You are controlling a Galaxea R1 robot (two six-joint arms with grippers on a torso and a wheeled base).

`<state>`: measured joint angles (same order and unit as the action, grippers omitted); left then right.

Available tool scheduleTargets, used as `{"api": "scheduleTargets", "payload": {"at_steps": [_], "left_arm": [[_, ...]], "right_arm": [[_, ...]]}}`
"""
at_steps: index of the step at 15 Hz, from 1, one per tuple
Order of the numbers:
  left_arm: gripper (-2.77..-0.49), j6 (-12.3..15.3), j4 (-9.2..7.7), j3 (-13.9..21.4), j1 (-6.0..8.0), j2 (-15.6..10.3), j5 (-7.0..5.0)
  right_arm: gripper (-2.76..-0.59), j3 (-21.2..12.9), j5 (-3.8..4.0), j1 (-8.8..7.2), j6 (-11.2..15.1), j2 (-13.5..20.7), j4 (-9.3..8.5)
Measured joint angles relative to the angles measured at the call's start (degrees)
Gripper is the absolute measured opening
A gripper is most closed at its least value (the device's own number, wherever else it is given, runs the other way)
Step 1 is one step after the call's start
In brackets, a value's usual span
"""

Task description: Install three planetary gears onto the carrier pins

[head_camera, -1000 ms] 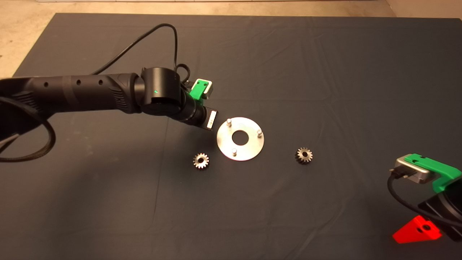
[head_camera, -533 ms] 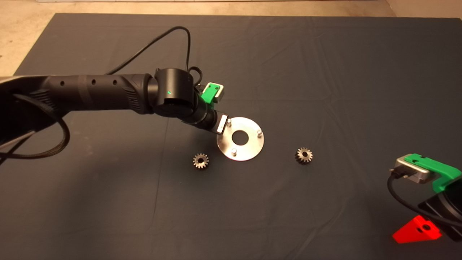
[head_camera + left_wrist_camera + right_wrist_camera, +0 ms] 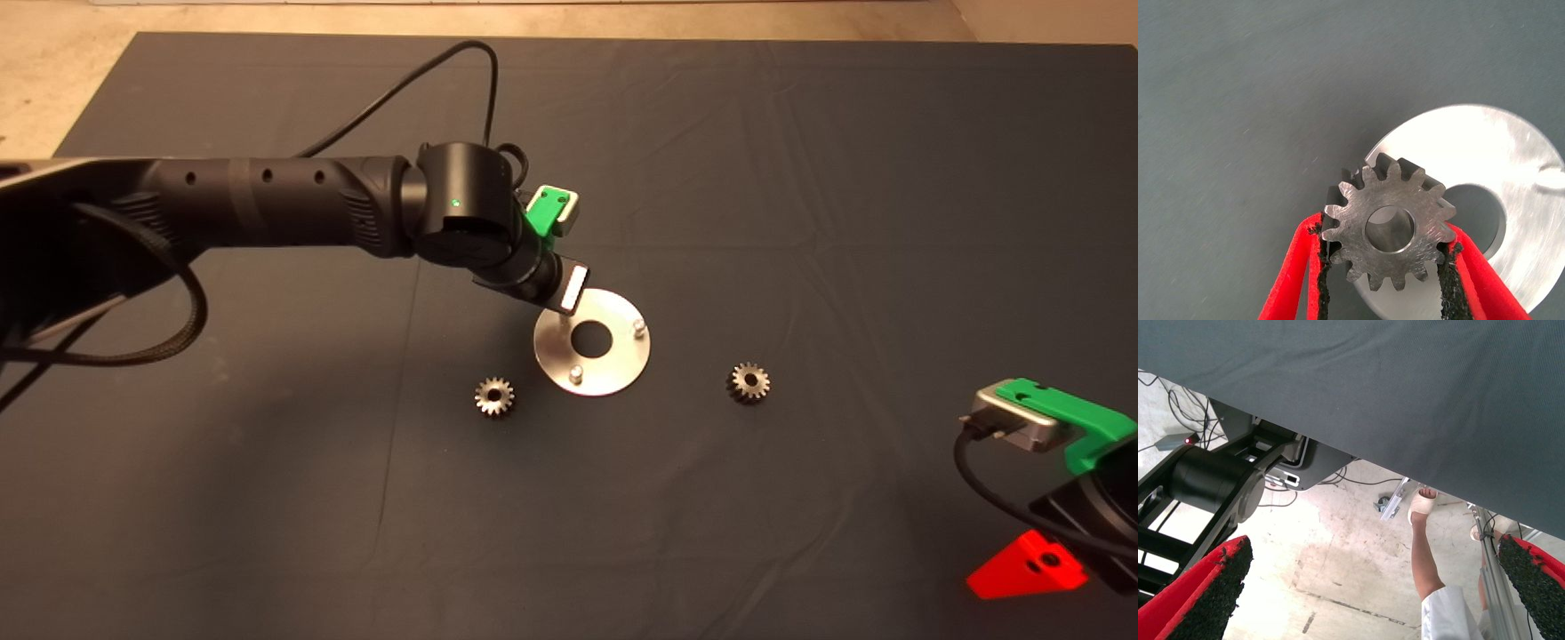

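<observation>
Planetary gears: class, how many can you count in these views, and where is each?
3: one on the mat left of the carrier plate, one to its right, one in the left gripper above the plate.

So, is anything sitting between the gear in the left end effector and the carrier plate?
Nothing visible. The left end effector holds the gear above the plate's edge, with only bare plate and mat behind it. Two pins show bare; the third is hidden under the wrist.

Silvery-grey gear (image 3: pixel 1388 230) with dark teeth gaps, red fingers (image 3: pixel 1290 283) with black pads, shiny silver plate (image 3: pixel 613 373), dark grey mat (image 3: pixel 800 178), black arm (image 3: pixel 267 200), green gripper mount (image 3: pixel 547 209).
</observation>
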<state>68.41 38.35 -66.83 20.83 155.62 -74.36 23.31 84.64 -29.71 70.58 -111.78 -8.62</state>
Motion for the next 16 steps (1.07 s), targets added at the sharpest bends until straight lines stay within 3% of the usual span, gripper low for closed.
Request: {"api": "scheduleTargets", "payload": {"at_steps": [3, 6, 16], "left_arm": [[-2.43, -0.2, -0.96, -0.6, 0.00, 0.4, 0.35], [-2.43, -0.2, -2.57, -2.5, 0.00, -0.1, -0.29], [-2.43, -0.2, -2.99, -2.5, 0.00, 0.4, -0.14]], "right_arm": [[-0.61, 0.0, -0.02, 0.00, 0.0, 0.0, 0.02], [-0.61, 0.0, 0.00, 0.02, 0.0, 0.0, 0.00], [-0.61, 0.0, 0.00, 0.02, 0.0, 0.0, 0.02]]}}
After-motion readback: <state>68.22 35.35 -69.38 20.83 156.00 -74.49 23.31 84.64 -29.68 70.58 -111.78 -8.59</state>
